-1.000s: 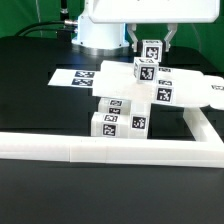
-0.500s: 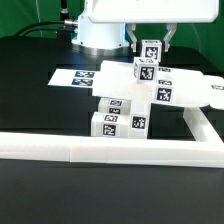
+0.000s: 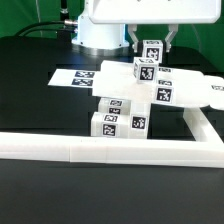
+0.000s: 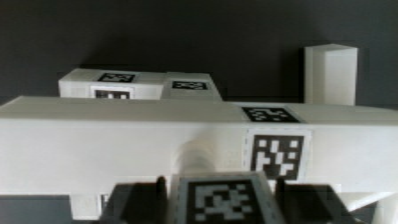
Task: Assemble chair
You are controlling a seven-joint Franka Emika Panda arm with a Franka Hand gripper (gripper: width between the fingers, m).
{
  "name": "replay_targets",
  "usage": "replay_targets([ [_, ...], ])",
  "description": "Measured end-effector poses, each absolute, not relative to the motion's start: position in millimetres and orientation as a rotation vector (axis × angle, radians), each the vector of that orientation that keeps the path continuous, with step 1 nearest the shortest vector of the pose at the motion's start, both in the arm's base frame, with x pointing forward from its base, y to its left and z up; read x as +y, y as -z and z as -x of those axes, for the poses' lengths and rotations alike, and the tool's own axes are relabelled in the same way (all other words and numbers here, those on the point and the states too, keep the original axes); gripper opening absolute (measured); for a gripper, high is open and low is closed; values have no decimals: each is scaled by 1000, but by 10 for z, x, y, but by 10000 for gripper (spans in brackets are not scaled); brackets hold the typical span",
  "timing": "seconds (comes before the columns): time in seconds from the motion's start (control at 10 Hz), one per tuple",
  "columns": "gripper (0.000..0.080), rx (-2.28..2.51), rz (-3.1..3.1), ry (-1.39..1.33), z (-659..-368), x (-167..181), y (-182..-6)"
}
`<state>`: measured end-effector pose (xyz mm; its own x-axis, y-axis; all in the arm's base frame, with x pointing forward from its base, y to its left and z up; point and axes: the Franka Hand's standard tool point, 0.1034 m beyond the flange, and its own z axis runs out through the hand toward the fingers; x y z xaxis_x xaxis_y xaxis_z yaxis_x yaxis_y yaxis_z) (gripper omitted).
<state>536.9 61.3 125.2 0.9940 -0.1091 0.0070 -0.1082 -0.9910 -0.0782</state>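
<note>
My gripper [image 3: 150, 42] hangs at the back of the exterior view, shut on a small white tagged chair part [image 3: 151, 50]; the part also shows between the dark fingers in the wrist view [image 4: 222, 198]. Below it stands the partly joined chair [image 3: 140, 95]: a tagged cube [image 3: 143, 71] on top of stacked white blocks, with a flat slab [image 3: 190, 90] reaching toward the exterior view's right. In the wrist view a wide white slab [image 4: 178, 135] lies under the held part, with a tagged block [image 4: 139, 83] and an upright bar [image 4: 329, 72] beyond it.
The long white L-shaped border rail [image 3: 100, 150] runs across the front and up the exterior view's right. The marker board [image 3: 85, 76] lies flat behind the chair. The robot base [image 3: 100, 35] stands at the back.
</note>
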Motion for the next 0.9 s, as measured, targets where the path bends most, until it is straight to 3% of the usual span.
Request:
replay_targets([
  [0.9,285,196,3057,-13,-5192,599,-1204],
])
